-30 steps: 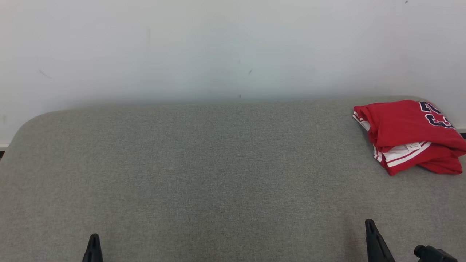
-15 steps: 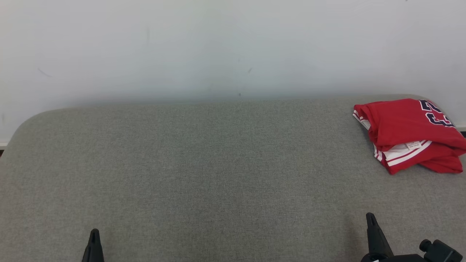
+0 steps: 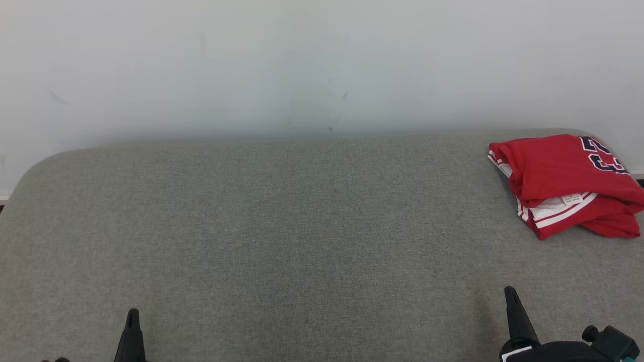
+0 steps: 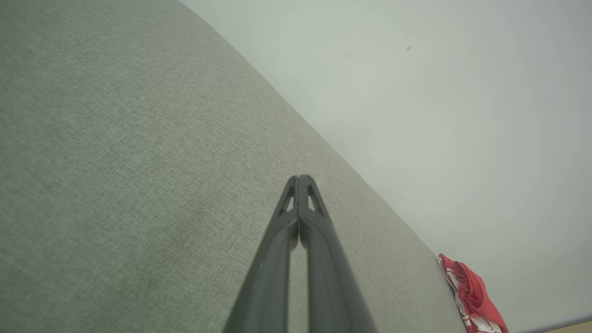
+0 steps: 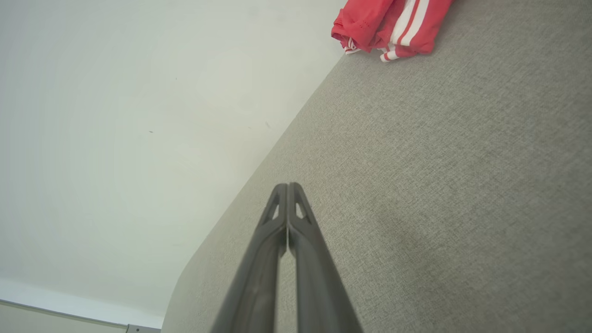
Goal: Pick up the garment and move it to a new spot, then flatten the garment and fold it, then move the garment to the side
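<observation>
The red jersey [image 3: 563, 181] lay folded in a loose bundle at the far right corner of the grey tabletop [image 3: 302, 226], so the task looked essentially finished, while the left hand [image 3: 133, 317] and right hand [image 3: 510, 296] sat empty near the front edge, fingers pressed together, well apart from it.

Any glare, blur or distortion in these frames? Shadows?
Head view: soft even light, no glare, red garment sharp at the right edge. Left wrist view: wide-angle tilt, left gripper blurs toward the bottom edge, faint shadow on the grey surface. Right wrist view: same blur on the right gripper, darker shadow patch beside it.
</observation>
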